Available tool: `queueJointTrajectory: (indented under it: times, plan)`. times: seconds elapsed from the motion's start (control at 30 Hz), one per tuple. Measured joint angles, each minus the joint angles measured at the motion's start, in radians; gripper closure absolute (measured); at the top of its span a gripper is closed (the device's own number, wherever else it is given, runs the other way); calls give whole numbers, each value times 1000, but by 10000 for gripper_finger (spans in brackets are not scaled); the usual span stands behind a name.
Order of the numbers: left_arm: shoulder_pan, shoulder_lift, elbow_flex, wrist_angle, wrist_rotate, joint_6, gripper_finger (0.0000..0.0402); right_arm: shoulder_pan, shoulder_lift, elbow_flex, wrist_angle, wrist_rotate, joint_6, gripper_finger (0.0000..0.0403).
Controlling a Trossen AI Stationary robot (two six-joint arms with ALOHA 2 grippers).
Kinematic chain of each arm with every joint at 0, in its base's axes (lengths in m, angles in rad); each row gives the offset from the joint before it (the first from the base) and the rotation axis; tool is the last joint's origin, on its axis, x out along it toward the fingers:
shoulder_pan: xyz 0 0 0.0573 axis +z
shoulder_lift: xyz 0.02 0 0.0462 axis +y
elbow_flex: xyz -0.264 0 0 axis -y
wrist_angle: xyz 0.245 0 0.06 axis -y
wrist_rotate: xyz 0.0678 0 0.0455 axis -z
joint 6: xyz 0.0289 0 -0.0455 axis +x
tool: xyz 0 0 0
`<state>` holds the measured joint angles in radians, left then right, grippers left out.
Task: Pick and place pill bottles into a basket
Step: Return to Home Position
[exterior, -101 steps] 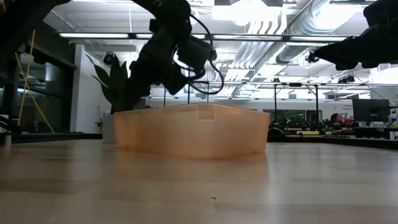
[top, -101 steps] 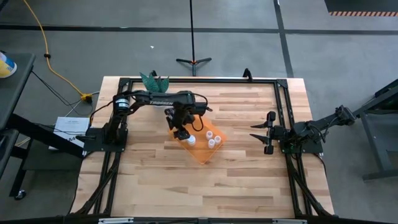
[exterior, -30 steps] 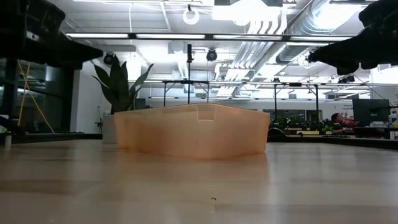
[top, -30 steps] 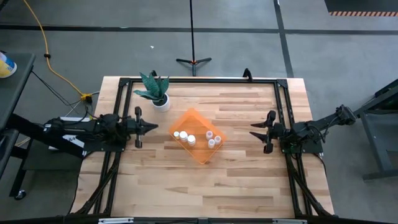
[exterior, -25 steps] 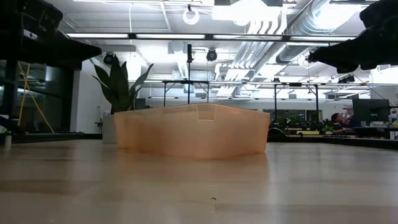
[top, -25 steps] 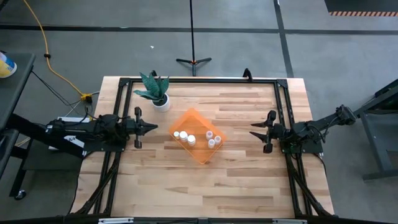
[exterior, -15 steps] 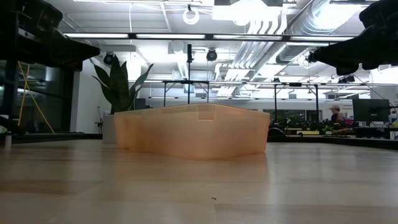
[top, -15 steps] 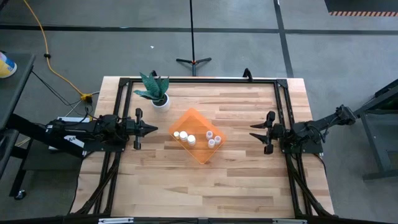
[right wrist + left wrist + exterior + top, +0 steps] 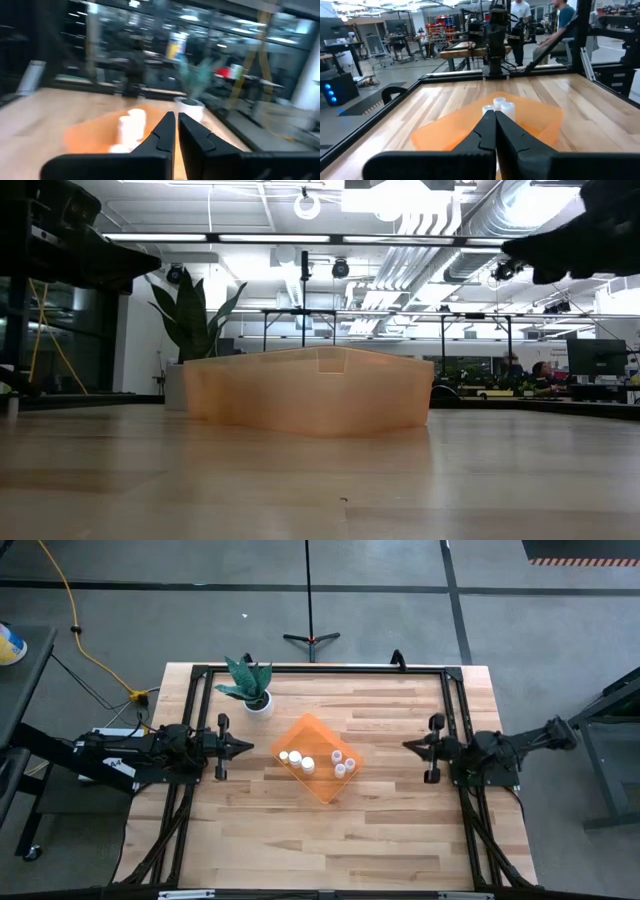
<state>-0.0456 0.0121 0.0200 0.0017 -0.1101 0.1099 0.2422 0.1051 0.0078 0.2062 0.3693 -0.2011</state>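
Note:
The translucent orange basket (image 9: 318, 760) rests flat on the wooden table near its middle; it also shows in the low view (image 9: 310, 390). Several small white pill bottles (image 9: 300, 760) stand inside it, in two groups; they also show in the left wrist view (image 9: 500, 105) and, blurred, in the right wrist view (image 9: 131, 122). My left gripper (image 9: 245, 747) is shut and empty at the table's left side, pointing at the basket. My right gripper (image 9: 408, 745) is shut and empty at the right side, also pointing at the basket.
A white pot with green leaves (image 9: 258, 700) stands at the far left, behind the basket. A black metal frame (image 9: 320, 668) runs along the table's edges. People show in the room beyond the table (image 9: 520, 15). Bare wood lies between each gripper and the basket.
My right gripper has risen a little at the table's right side and closed, still empty. The basket and the bottles have not moved.

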Motion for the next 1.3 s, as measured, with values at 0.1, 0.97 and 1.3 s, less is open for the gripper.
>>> queueJointTrajectory:
  times: [0.1, 0.97, 1.3]
  plan:
    - [0, 5, 0, 0, -2, 31, 379, -91, 0, 0, -17, 1, 20, 388]
    - [0, 5, 1, -6, 52, -10, 363, -344, 0, 0, -68, -370, 119, 402]
    - [0, 5, 1, -5, 41, 17, 333, -344, 0, 0, -74, -265, 199, 394]
